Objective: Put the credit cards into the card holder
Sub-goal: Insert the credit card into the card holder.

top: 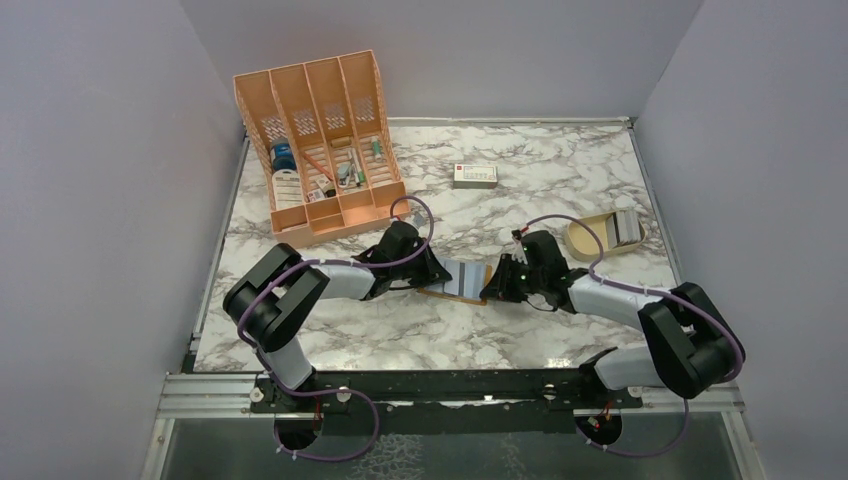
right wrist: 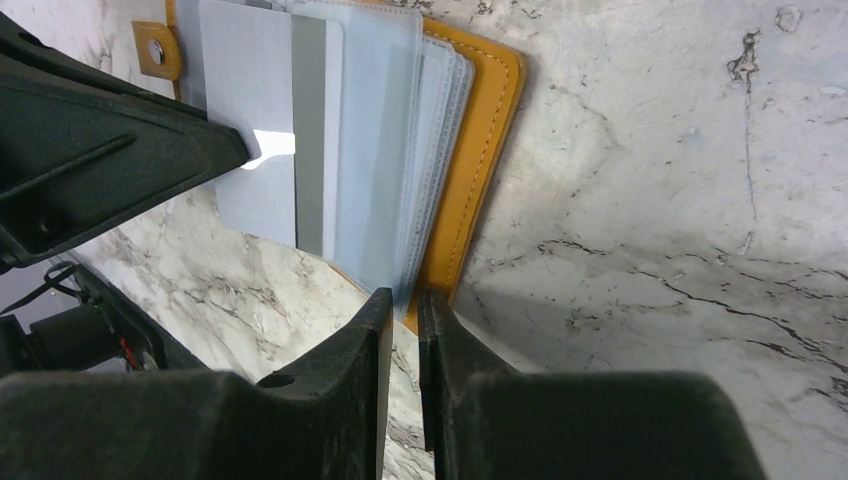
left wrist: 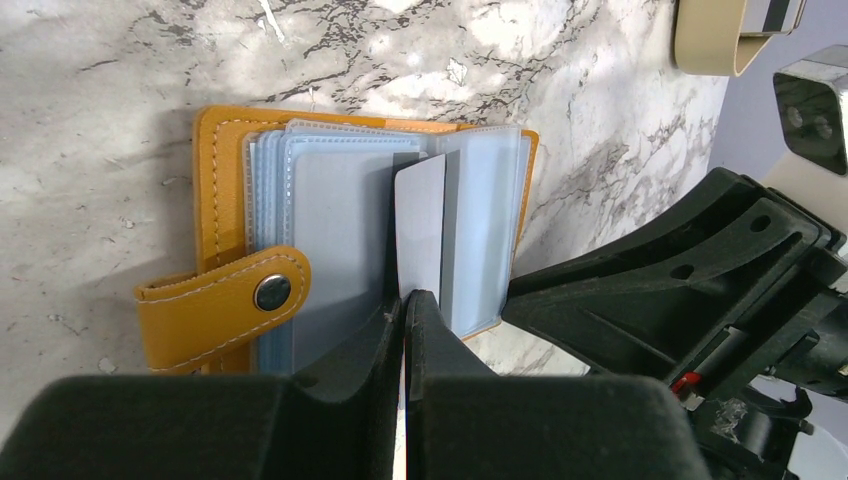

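Observation:
The mustard-orange card holder (top: 455, 280) lies open on the marble between both arms, strap with stud (left wrist: 272, 292) folded over its grey-blue sleeves. My left gripper (left wrist: 405, 300) is shut on a grey credit card (left wrist: 420, 225) whose far end sits among the sleeves. In the right wrist view the same card (right wrist: 270, 190) shows a darker stripe. My right gripper (right wrist: 403, 300) is closed on the holder's (right wrist: 480, 150) near corner, where the clear sleeves and orange cover edge run between its tips. More grey cards (top: 627, 226) stand in the tan dish.
The tan oval dish (top: 590, 240) lies behind my right arm. A white box with a red mark (top: 474, 175) lies at the back centre. The large orange desk organiser (top: 320, 140) stands at the back left. Grey walls enclose the table.

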Motion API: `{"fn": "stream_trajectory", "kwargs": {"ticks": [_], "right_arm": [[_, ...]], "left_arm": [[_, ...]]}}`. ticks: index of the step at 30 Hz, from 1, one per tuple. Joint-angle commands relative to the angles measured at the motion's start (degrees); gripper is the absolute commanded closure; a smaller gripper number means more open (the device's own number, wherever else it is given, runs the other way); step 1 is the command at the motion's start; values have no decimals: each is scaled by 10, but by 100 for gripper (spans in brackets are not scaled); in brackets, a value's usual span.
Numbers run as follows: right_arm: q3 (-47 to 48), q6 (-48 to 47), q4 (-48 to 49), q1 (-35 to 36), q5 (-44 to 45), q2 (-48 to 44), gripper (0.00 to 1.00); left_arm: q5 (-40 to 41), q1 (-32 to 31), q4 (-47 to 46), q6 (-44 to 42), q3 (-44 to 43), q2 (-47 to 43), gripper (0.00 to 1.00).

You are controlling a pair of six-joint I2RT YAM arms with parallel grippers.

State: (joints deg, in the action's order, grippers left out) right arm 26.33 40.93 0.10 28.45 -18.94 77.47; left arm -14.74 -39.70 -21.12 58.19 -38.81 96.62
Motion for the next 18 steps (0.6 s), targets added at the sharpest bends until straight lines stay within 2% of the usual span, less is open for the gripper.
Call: {"fn": "stream_trajectory", "kwargs": {"ticks": [1,18], "right_arm": [[10,7,23,2,-12,14,84],[-5,13,39,3,-24,23,85]], "left_arm": [[24,5,11,-9,10,5,96],[12,4,-11,0,8,37,96]]}}
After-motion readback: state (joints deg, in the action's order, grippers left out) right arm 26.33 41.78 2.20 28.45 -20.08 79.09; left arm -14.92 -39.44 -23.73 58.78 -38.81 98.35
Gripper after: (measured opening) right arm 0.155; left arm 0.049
